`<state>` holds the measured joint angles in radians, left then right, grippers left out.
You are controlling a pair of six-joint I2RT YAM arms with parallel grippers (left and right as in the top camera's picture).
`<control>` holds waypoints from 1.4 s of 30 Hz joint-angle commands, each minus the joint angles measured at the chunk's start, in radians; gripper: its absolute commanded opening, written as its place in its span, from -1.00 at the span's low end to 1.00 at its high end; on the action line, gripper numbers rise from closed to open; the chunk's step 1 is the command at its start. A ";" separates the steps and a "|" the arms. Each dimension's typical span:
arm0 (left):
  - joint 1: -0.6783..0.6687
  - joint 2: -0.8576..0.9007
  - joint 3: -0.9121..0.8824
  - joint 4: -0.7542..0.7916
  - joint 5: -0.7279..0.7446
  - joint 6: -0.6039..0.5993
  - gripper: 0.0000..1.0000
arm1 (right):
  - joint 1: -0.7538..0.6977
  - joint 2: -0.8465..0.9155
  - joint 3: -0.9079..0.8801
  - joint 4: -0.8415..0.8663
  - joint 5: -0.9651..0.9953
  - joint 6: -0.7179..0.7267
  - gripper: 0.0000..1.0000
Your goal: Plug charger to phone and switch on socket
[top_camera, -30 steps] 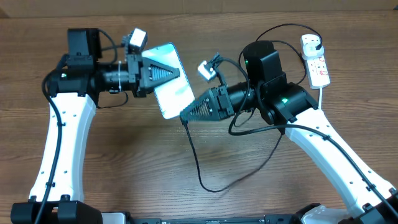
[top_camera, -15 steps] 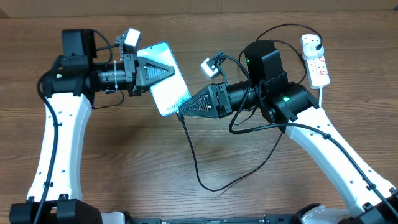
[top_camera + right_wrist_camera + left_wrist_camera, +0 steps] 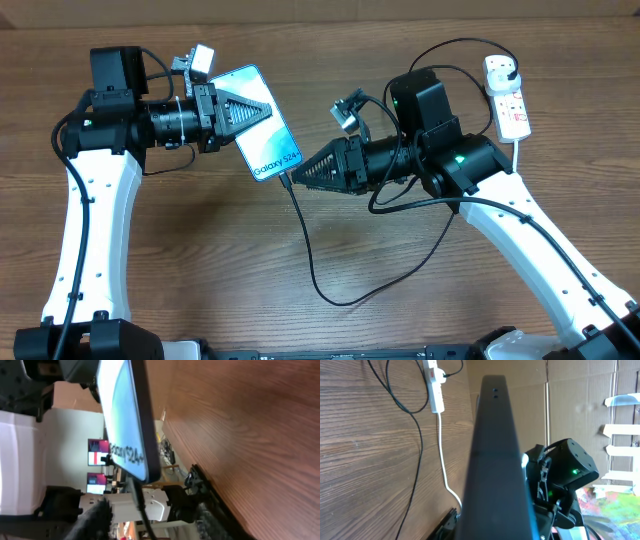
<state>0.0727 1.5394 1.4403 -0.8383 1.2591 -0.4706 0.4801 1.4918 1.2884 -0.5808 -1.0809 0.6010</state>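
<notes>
My left gripper (image 3: 262, 112) is shut on the phone (image 3: 268, 145) and holds it tilted above the table, with the light blue screen and its dark text towards the right arm. The left wrist view shows the phone's dark edge (image 3: 492, 460). The charger, a thin black cable (image 3: 312, 270), runs from the phone's lower short edge, loops over the table and goes to the white socket (image 3: 511, 100) at the far right. My right gripper (image 3: 298, 181) is just right of that edge. Its fingers (image 3: 150, 520) stand apart round the cable (image 3: 139, 507), below the phone (image 3: 122, 415).
The socket's thick white cord (image 3: 442, 450) runs from the strip (image 3: 434, 387) towards the table edge. Cardboard panels stand behind the table. A slack loop of cable lies on the wood at front centre.
My left gripper has drawn the phone left and tilted it, so the dark text now shows. My right gripper stayed close to the phone's lower edge.
</notes>
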 commanded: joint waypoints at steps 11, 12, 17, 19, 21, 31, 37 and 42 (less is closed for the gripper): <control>-0.002 -0.012 0.002 -0.037 0.129 0.014 -0.92 | 0.056 0.001 0.020 0.000 -0.129 -0.032 -0.30; -0.002 -0.012 0.002 -0.043 0.129 0.014 -0.92 | 0.053 0.001 0.020 0.000 -0.129 -0.032 -0.33; -0.002 -0.012 0.002 -0.074 0.129 0.023 -0.92 | 0.039 0.001 0.020 0.005 -0.145 -0.029 -0.43; -0.006 -0.012 0.002 -0.082 0.129 0.030 -0.91 | 0.039 0.001 0.020 0.019 -0.168 -0.027 -0.45; -0.015 -0.012 0.002 -0.082 0.129 0.030 -0.92 | 0.039 0.001 0.020 0.028 -0.180 -0.025 -0.47; -0.041 -0.012 0.002 -0.081 0.129 0.030 -0.91 | 0.039 0.001 0.020 0.024 -0.182 -0.025 -0.57; -0.041 -0.012 0.002 -0.081 0.129 0.029 -0.92 | 0.037 0.001 0.020 0.026 -0.181 -0.025 -0.67; -0.042 -0.012 0.002 -0.081 0.129 0.030 -0.92 | 0.035 0.001 0.020 0.026 -0.181 -0.026 -0.72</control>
<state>0.0341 1.5394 1.4403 -0.9207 1.3354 -0.4629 0.5232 1.4918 1.2884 -0.5617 -1.2491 0.5800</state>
